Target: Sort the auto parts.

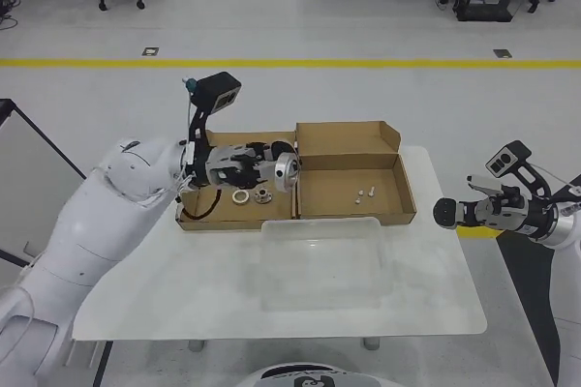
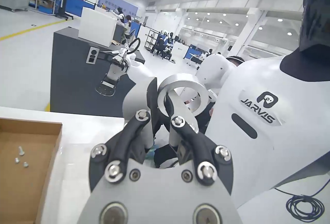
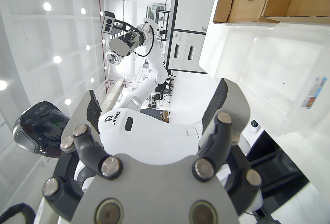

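My left gripper (image 1: 276, 166) hangs above the left cardboard box (image 1: 196, 221), shut on a thick silver metal ring (image 2: 183, 96) whose wall sits between the fingers. That ring (image 1: 288, 169) hangs in the air near the divide between the two boxes. A flat metal ring (image 1: 241, 196) and a small flanged part (image 1: 261, 194) lie in the left box. Three small bolts (image 1: 364, 194) lie in the right cardboard box (image 1: 387, 208). My right gripper (image 1: 443, 211) hovers off the table's right side, open, with nothing between its fingers.
A clear plastic bin (image 1: 321, 262) stands on the white table (image 1: 174, 300) in front of both boxes. The box flaps stand up along the back. The right arm's body extends past the table's right edge.
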`<move>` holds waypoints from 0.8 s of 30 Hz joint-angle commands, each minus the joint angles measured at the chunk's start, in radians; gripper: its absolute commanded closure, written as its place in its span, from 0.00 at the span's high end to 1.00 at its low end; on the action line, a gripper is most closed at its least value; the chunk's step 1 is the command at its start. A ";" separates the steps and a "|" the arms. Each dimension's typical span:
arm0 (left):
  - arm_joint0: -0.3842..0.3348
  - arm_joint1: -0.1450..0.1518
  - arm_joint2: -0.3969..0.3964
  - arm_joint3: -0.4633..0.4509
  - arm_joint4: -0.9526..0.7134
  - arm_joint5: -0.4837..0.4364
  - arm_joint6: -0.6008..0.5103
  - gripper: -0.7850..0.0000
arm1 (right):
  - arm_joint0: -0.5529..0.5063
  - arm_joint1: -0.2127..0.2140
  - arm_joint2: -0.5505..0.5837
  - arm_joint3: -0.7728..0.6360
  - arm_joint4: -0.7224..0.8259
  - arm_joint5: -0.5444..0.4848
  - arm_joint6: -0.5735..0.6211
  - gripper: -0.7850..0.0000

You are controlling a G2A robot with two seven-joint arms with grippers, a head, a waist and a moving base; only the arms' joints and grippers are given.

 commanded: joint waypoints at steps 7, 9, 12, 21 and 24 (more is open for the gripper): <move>0.029 -0.007 -0.019 -0.013 -0.009 0.009 0.102 0.00 | 0.000 0.000 0.000 0.000 0.000 0.000 0.000 1.00; 0.046 -0.015 -0.029 -0.020 -0.068 -0.002 0.189 0.00 | 0.000 0.000 0.000 0.000 0.000 0.000 0.000 1.00; 0.057 -0.028 -0.031 -0.029 -0.141 -0.016 0.252 0.00 | 0.000 0.000 0.000 0.000 0.000 0.000 0.000 1.00; 0.075 -0.071 -0.018 -0.058 -0.524 -0.070 0.206 0.00 | 0.000 0.000 0.000 0.000 0.000 0.000 0.000 1.00; 0.080 -0.083 -0.025 -0.062 -0.628 -0.080 0.127 0.00 | 0.000 0.000 0.000 0.000 0.000 0.000 0.000 1.00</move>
